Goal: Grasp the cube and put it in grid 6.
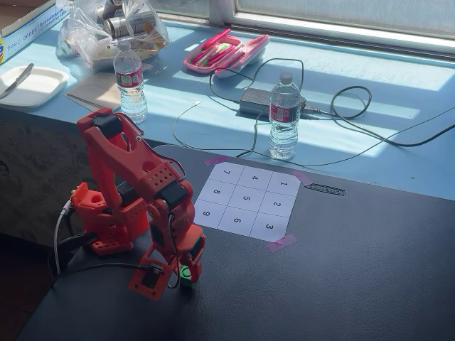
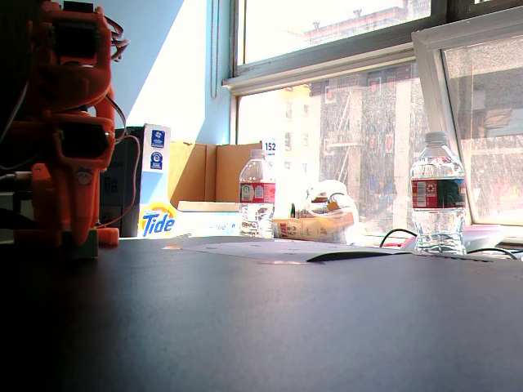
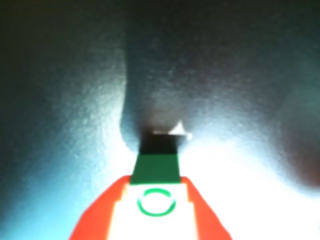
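Red two-finger gripper [image 1: 186, 273] pinches the small bright green cube [image 1: 185, 272] low on the black table [image 1: 341, 270]; shallow pinch risks slipping before white grid cell 6 [image 1: 237, 221].

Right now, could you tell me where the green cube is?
In a fixed view, the green cube sits between the gripper fingers on the dark table, below-left of the numbered paper grid.

Arm [image 1: 135, 192]: you see bright red-orange printed plastic links, perforated with small holes.
Motors: black blocks set between links.
Cables: dark and grey leads [image 1: 60, 238] at the base.
Fingers [image 3: 97, 217]: red-orange, tapered.
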`<action>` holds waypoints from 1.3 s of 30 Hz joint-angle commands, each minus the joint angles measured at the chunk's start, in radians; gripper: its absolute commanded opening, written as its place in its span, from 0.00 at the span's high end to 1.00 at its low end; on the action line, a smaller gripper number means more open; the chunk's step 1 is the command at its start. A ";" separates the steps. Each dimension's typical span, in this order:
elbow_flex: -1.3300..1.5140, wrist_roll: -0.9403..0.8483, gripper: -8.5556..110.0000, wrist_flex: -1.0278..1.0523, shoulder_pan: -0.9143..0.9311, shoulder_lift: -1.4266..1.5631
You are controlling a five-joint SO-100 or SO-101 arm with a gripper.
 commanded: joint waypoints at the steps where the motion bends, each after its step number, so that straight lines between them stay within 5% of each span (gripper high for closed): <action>1: -0.032 -0.017 0.93 -0.009 0.000 0.003; 13: -0.275 0.025 0.93 0.181 -0.107 0.026; 26: -0.879 0.183 0.93 0.555 -0.557 -0.189; 39: -0.931 0.261 0.93 0.528 -0.839 -0.383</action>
